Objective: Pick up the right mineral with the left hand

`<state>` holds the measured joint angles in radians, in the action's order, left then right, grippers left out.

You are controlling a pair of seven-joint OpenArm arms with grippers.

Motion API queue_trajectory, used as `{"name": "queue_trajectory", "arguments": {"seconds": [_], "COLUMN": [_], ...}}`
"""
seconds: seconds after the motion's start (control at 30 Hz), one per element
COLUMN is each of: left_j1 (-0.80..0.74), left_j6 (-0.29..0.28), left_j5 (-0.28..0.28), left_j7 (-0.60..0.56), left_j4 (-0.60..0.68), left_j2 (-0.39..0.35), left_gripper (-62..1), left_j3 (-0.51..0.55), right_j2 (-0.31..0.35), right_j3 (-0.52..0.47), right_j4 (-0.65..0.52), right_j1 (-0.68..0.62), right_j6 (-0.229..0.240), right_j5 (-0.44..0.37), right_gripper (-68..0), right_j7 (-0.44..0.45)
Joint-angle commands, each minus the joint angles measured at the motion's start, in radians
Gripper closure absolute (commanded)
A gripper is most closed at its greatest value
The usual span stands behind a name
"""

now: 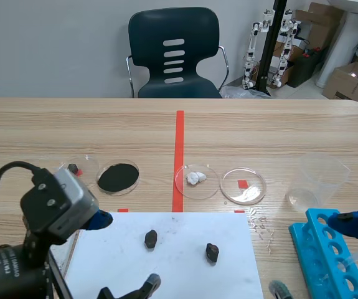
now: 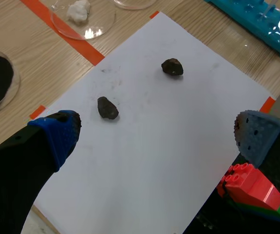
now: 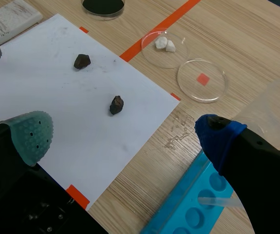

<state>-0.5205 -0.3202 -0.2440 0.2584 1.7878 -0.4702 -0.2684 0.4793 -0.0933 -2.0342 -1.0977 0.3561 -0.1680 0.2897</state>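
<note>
**Approach: right mineral [image 2: 172, 67] not yet gripped**

Your left gripper [image 2: 154, 141] hangs spread wide and empty. The left mineral [image 2: 107, 107] lies just ahead; the right mineral sits farther ahead, roughly centred. Advance, descend, close. Your right gripper [image 3: 125, 139] gapes too.

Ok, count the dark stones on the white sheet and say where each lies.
2. The left mineral lies on the sheet near its middle; the right mineral lies apart, toward the blue rack. None appears hidden.
</note>
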Motion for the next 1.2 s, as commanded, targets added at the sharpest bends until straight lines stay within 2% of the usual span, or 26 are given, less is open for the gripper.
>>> {"name": "queue_trajectory", "arguments": {"seconds": [0.0, 0.17, 0.23, 0.4, 0.6, 0.67, 0.8, 0.93, 1.17], "left_j1": [0.021, 0.139, 0.202, 0.331, 0.444, 0.480, 0.564, 0.623, 0.692], "left_j6": [0.045, 0.206, 0.309, 0.524, 0.684, 0.712, 0.851, 0.872, 0.872], "left_j5": [0.000, 0.004, 0.003, 0.000, -0.002, -0.002, -0.003, -0.003, -0.005], "left_j7": [0.045, 0.243, 0.317, 0.436, 0.531, 0.573, 0.689, 0.736, 0.754], "left_j4": [0.014, 0.012, 0.011, -0.012, -0.092, -0.132, -0.233, -0.309, -0.423], "left_j2": [0.030, 0.071, 0.079, 0.114, 0.188, 0.215, 0.277, 0.335, 0.423], "left_gripper": [-62.3, -62.3, -62.3, -62.3, -62.3, -62.3, -62.3, -62.3, -62.3], "left_j3": [-0.026, -0.171, -0.248, -0.391, -0.483, -0.507, -0.563, -0.597, -0.635], "right_j2": [0.005, 0.005, 0.005, 0.005, 0.005, 0.005, 0.005, 0.005, 0.005], "right_j3": [-0.003, -0.003, -0.003, -0.003, -0.003, -0.003, -0.003, -0.003, -0.003], "right_j4": [-0.013, -0.013, -0.013, -0.013, -0.013, -0.013, -0.013, -0.013, -0.013], "right_j1": [0.001, 0.001, 0.001, 0.001, 0.001, 0.001, 0.001, 0.001, 0.001], "right_j6": [0.000, 0.000, 0.000, 0.000, 0.000, 0.000, 0.000, 0.000, 0.000], "right_j5": [-0.011, -0.011, -0.011, -0.011, -0.011, -0.011, -0.011, -0.011, -0.011], "right_gripper": [-61.0, -61.0, -61.0, -61.0, -61.0, -61.0, -61.0, -61.0, -61.0], "right_j7": [0.019, 0.019, 0.019, 0.019, 0.019, 0.019, 0.019, 0.019, 0.019]}}
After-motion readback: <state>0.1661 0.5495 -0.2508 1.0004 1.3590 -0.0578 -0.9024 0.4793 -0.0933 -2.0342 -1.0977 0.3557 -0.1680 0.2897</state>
